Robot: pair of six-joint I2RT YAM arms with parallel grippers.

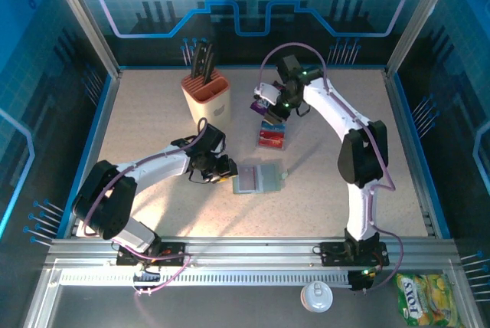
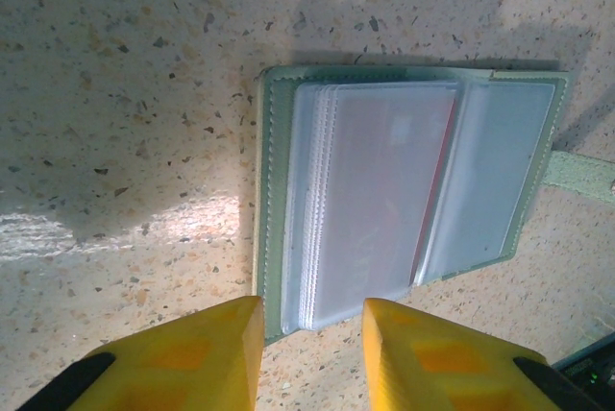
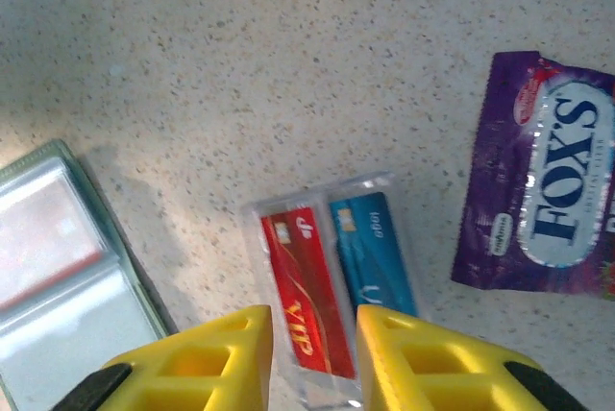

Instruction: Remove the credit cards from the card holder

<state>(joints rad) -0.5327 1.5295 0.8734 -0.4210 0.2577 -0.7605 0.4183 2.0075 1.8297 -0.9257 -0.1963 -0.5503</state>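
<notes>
- The card holder [image 2: 274, 190] lay open and flat on the table [image 2: 115, 94], low centre in the overhead view. Its cloudy plastic sleeves [image 2: 384, 171] faced up, and a reddish tint behind them suggested a card inside (I could not be sure).
- The left gripper [image 2: 312, 334] sat at the bottom of its wrist view with jaws partly apart, astride the holder's lower edge by the stitched left panel. Nothing was clamped between them, and I could not tell whether the tips pressed on the holder.
- A red card [image 3: 306, 296] and a blue card [image 3: 370, 253] lay side by side on the table in what looked like a clear wrap. In the overhead view they were above the holder, near it but apart.
- The right gripper [image 3: 312, 344] had its jaws partly apart and held nothing. The red card's near end showed in the gap between them, and a purple snack packet [image 3: 548, 181] lay apart to the right.
- The cards looked light, stiff, thin and slick, so they would be hard to pinch when flat. Any card left in a sleeve would best be taken by its exposed edge and drawn along the pocket.
- The holder looked soft and light and likely to slide or fold, so it would need pinning on a panel.
</notes>
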